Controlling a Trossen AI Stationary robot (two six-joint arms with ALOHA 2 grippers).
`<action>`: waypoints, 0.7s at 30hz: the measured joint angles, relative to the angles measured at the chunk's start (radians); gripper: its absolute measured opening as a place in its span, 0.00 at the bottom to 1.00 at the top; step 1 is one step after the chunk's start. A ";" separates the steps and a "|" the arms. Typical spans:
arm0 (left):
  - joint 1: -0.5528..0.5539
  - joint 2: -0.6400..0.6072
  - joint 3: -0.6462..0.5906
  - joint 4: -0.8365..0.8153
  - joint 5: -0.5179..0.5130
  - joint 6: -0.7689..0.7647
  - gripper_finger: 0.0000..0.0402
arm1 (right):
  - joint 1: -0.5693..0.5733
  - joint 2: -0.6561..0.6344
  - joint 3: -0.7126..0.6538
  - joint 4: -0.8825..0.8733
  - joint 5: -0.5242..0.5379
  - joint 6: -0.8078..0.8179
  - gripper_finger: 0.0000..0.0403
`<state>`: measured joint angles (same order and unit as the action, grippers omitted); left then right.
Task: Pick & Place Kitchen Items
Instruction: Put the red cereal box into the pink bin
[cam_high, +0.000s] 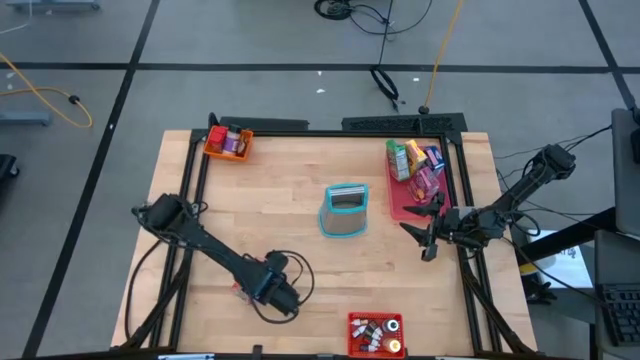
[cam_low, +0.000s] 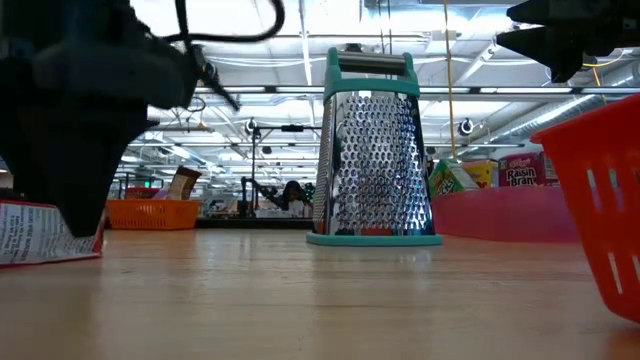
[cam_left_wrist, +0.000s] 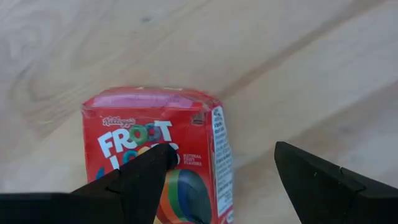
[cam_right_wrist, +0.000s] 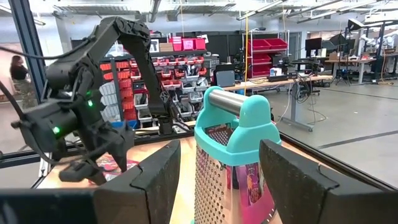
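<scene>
A red Froot Loops box (cam_left_wrist: 155, 143) lies flat on the wooden table near its near-left part, also seen in the low view (cam_low: 40, 235). My left gripper (cam_left_wrist: 221, 165) points down over it, open: one finger (cam_left_wrist: 146, 171) stands over the box's printed face and the other (cam_left_wrist: 311, 177) over bare wood beside the box. In the high view the left gripper (cam_high: 272, 290) covers most of the box (cam_high: 239, 291). My right gripper (cam_high: 425, 235) waits at the right, open and level, facing the grater (cam_right_wrist: 233, 143).
A teal-framed metal grater (cam_high: 345, 210) stands upright mid-table. The pink tray (cam_high: 400, 208) at the far right holds several small cereal boxes (cam_high: 415, 160). An orange bin (cam_high: 228, 143) sits far left and a red bin (cam_high: 375, 333) with small bottles at the near edge.
</scene>
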<state>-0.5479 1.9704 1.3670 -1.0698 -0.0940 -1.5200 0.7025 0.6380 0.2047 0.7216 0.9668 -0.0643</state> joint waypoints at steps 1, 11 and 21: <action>0.003 0.007 0.000 -0.007 0.001 0.000 0.74 | 0.000 0.000 0.000 0.000 0.000 0.000 0.52; 0.017 0.017 -0.001 -0.053 0.028 -0.008 0.47 | 0.000 0.000 0.000 0.000 0.000 0.000 0.52; 0.017 0.018 -0.002 -0.058 0.033 -0.007 0.03 | 0.000 0.000 0.000 0.000 0.000 0.000 0.52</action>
<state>-0.5312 1.9883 1.3651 -1.1279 -0.0612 -1.5272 0.7025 0.6380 0.2047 0.7212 0.9667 -0.0643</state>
